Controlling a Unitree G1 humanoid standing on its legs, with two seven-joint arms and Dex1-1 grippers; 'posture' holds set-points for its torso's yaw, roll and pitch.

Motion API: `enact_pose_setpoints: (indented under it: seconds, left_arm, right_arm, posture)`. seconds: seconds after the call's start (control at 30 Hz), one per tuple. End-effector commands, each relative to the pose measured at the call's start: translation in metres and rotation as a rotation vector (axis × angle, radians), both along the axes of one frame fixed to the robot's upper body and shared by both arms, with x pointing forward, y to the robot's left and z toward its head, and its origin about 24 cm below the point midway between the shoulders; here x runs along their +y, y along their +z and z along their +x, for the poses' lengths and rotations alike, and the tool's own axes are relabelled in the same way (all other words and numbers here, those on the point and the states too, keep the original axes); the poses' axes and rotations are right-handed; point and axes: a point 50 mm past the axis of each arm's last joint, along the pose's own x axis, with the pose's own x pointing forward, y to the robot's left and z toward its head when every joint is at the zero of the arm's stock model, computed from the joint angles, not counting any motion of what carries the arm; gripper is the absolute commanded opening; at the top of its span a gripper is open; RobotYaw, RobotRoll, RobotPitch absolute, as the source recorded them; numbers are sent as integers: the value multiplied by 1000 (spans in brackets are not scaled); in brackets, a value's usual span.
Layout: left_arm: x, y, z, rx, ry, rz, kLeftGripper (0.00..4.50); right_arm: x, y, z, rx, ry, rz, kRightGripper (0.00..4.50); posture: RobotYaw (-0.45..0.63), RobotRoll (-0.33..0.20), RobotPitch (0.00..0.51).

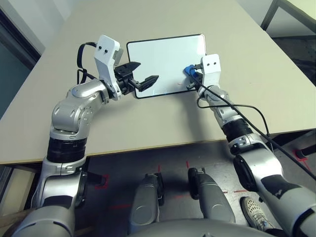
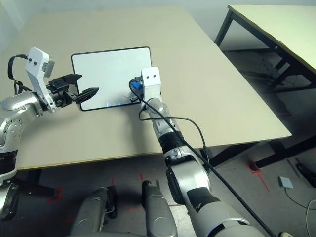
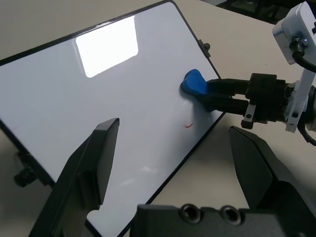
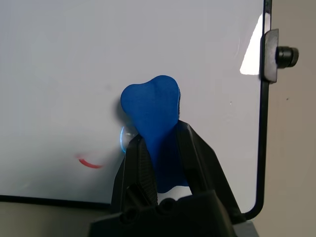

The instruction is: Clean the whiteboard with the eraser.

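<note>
The whiteboard [image 1: 165, 61] lies flat on the beige table, white with a thin black frame. A small red mark [image 3: 188, 125] sits near its front right edge. My right gripper [image 4: 163, 163] is shut on the blue eraser [image 4: 153, 121], whose tip presses on the board beside the red mark [image 4: 89, 163]. The eraser [image 3: 194, 84] also shows in the left wrist view at the board's right side. My left gripper [image 1: 143, 76] hovers open over the board's front left corner, with nothing between its fingers.
The beige table [image 1: 148, 123] has bare surface in front of the board and to both sides. A small black knob [image 4: 286, 55] sticks out of the board's right edge. A second table [image 2: 281, 29] stands to the far right, across a gap of floor.
</note>
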Motion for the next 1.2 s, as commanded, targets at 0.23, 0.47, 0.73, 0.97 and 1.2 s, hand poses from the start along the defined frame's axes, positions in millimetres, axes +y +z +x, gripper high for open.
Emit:
enact_pose_setpoints:
  seconds: [0.23,0.47,0.73,0.97,1.2]
  left_arm:
    - [-1,1,-1,-3,-7,-4,4500]
    - [-2,1,-1,-6,-5,-5,4500]
    - [-2,1,-1,-7,-2,-8,4500]
    - [-2,1,-1,-7,0,-10,4500]
    - [0,1,-2,-9,6,-8,4500]
  right_arm:
    - [48,-28,-24,123,210,-8,815]
    - [62,-28,-29,125,269,-18,815]
    - [60,-13,-21,72,257,0,815]
    - [64,3,-17,-5,247,27,815]
    - [32,11,2,-67,43,8,815]
  posture:
    - [51,0,211]
    - [56,0,210]
    - [54,0,208]
    - [59,0,207]
    - [61,0,205]
